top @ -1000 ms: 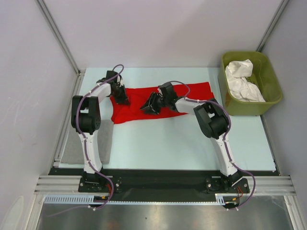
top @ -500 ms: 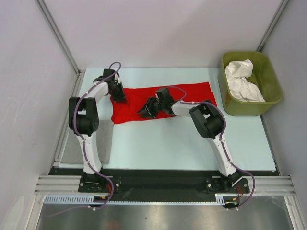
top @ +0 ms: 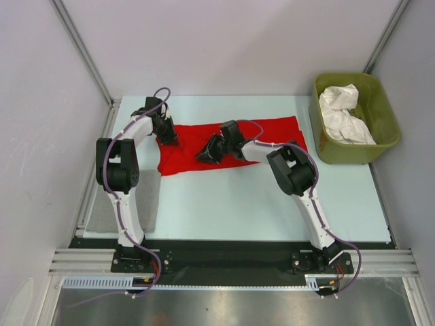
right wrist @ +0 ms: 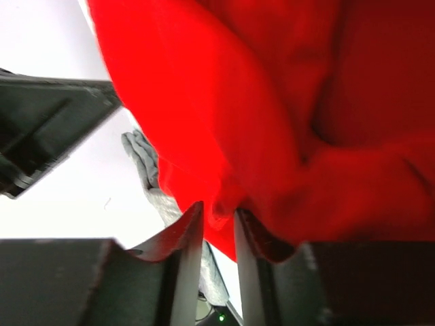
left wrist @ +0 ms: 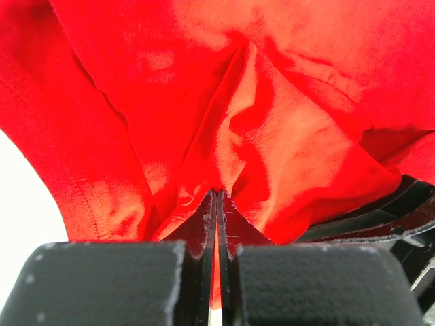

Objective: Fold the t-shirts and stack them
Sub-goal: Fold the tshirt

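The red t-shirt [top: 272, 132] lies spread across the far part of the table, its left end bunched. My left gripper [top: 170, 139] sits at that left end, shut on a pinch of red cloth [left wrist: 272, 102] that rises in folds from the fingertips [left wrist: 217, 193]. My right gripper [top: 206, 155] is at the shirt's near edge, towards the middle. Its jaws stand narrowly apart with a small fold of the red cloth [right wrist: 272, 102] between the tips [right wrist: 219, 214]. White t-shirts [top: 345, 115] lie crumpled in the olive-green tub [top: 391, 115].
The tub stands at the table's far right corner. A grey pad [top: 102, 204] lies along the left edge beside the left arm and shows as grey cloth [right wrist: 146, 170] in the right wrist view. Pale table surface [top: 238, 204] stretches in front of the shirt.
My right gripper has slid left along the shirt's near edge and its jaws have narrowed around the fold. The left gripper stays shut on the cloth, shifted slightly back.
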Controlling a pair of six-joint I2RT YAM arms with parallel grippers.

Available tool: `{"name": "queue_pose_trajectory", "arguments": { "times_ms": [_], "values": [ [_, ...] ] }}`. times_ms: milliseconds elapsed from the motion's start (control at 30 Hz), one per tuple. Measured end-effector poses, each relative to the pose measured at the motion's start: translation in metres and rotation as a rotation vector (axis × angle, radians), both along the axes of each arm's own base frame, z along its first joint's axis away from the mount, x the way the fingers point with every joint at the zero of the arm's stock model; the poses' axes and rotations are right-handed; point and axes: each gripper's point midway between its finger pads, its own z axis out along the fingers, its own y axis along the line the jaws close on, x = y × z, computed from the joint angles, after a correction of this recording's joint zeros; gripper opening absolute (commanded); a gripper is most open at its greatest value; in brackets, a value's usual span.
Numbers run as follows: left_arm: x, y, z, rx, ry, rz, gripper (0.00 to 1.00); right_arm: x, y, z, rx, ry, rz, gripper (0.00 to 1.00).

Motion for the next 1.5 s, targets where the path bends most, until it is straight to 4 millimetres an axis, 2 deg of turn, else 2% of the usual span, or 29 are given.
{"name": "queue_pose_trajectory", "arguments": {
  "times_ms": [133, 267, 533, 933, 1333, 1433, 1500],
  "values": [
    [-0.001, 0.001, -0.001, 0.001, 0.003, 0.002, 0.0, 0.005, 0.004, 0.003, 0.006, -0.01, 0.001, 0.09],
    [0.0, 0.008, -0.001, 0.009, 0.001, 0.009, 0.0, 0.004, 0.002, 0.0, -0.005, -0.004, 0.004, 0.0],
    [-0.002, 0.029, -0.004, 0.016, 0.022, 0.046, 0.0, -0.005, -0.014, -0.015, -0.052, 0.025, 0.023, 0.0],
    [-0.013, 0.028, -0.011, 0.006, 0.059, 0.043, 0.0, 0.001, -0.029, 0.004, -0.054, -0.008, 0.042, 0.0],
    [-0.014, 0.028, 0.012, 0.001, 0.022, 0.042, 0.01, -0.003, -0.035, 0.006, -0.034, 0.002, 0.085, 0.0],
    [-0.015, 0.029, 0.012, 0.006, 0.027, 0.045, 0.03, -0.004, -0.036, 0.005, -0.039, -0.002, 0.097, 0.08],
    [-0.018, 0.031, 0.01, 0.02, 0.042, 0.051, 0.1, -0.006, -0.039, 0.004, -0.05, 0.003, 0.107, 0.2]
  ]
}}
